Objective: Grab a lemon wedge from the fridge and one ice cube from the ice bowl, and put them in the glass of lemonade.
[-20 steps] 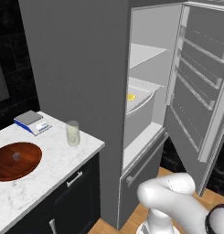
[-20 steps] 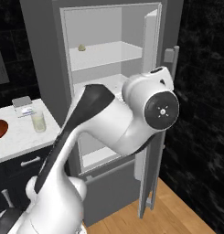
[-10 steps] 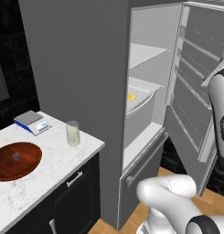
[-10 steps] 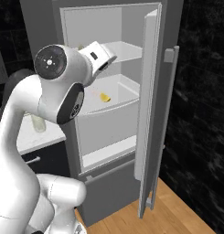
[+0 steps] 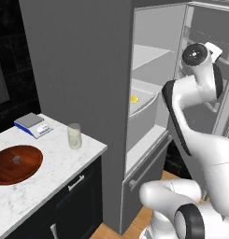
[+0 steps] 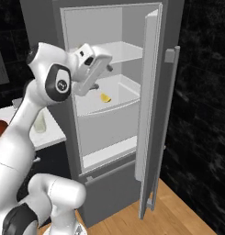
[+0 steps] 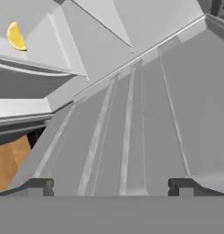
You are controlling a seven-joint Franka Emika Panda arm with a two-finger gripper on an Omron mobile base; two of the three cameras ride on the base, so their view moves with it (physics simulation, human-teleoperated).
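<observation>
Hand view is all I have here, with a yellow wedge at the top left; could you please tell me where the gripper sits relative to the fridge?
Observer: The gripper hangs in front of the open fridge, facing the inside of its door.
Operator: Thank you; is the wedge on a shelf?
Observer: It lies in a pale curved drawer below the upper shelf.
Operator: And where is the glass?
Observer: The glass of lemonade stands on the marble counter, beside the ice bowl.
</observation>
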